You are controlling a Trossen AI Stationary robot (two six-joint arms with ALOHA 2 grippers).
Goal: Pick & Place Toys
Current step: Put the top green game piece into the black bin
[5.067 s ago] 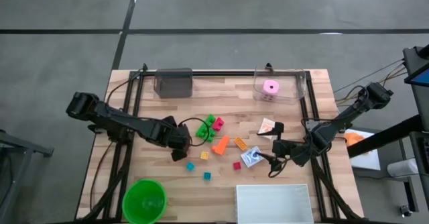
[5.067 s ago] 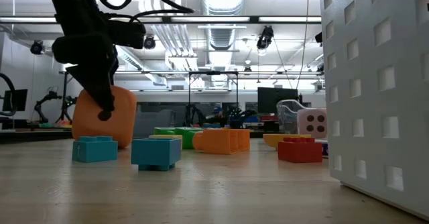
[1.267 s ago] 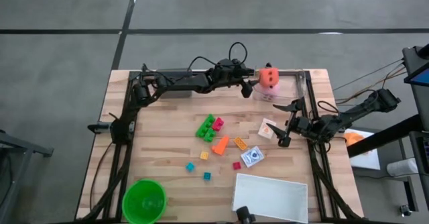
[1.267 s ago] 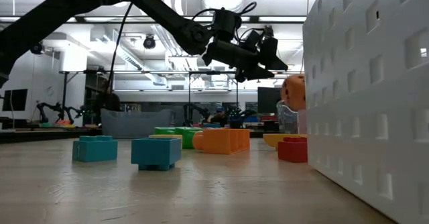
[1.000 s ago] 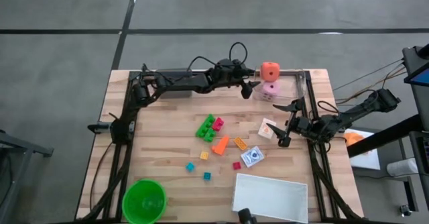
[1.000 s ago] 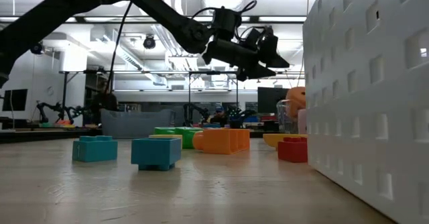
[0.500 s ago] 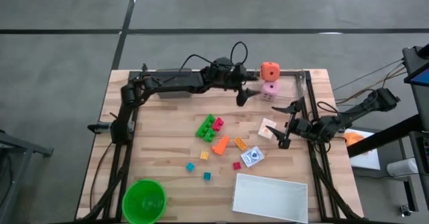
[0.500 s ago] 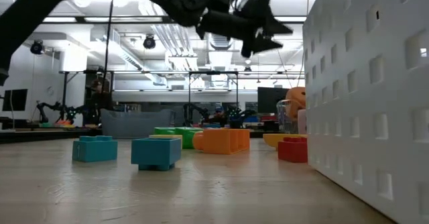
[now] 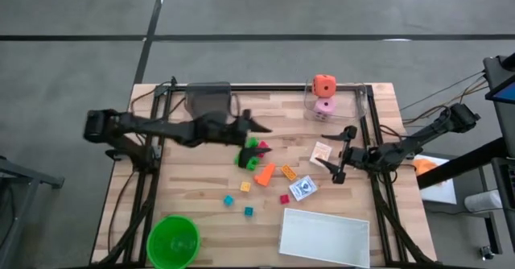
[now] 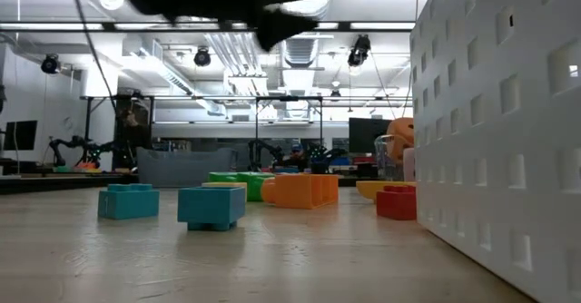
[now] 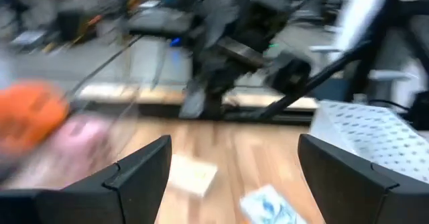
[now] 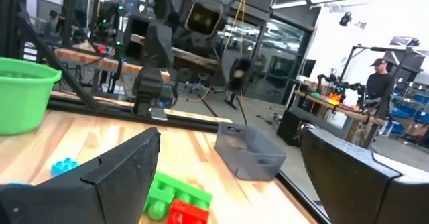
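Note:
The orange holed cube [image 9: 324, 84] rests on the pink die [image 9: 325, 105] inside a clear container [image 9: 352, 100] at the far right. Green bricks [image 9: 251, 150], an orange cone [image 9: 264, 174], two cards [image 9: 322, 152] [image 9: 302, 189] and tiny cubes [image 9: 249, 211] lie mid-table. My left gripper [image 9: 256, 124] hovers open and empty well above the green bricks; its wrist view shows the cube [image 11: 27, 120] blurred, far off. My right gripper [image 9: 338, 155] stands open and empty by the cards, at the right.
A green bowl [image 9: 173, 241] stands at the near left, a white tray [image 9: 324, 237] at the near right and a grey box [image 9: 208, 98] at the far edge. In the low view the tray's holed wall [image 10: 499, 122] fills the right side.
My left gripper has drawn back fast from the clear container toward the table's left and a little nearer, staying open and empty. The orange cube is now on top of the pink die.

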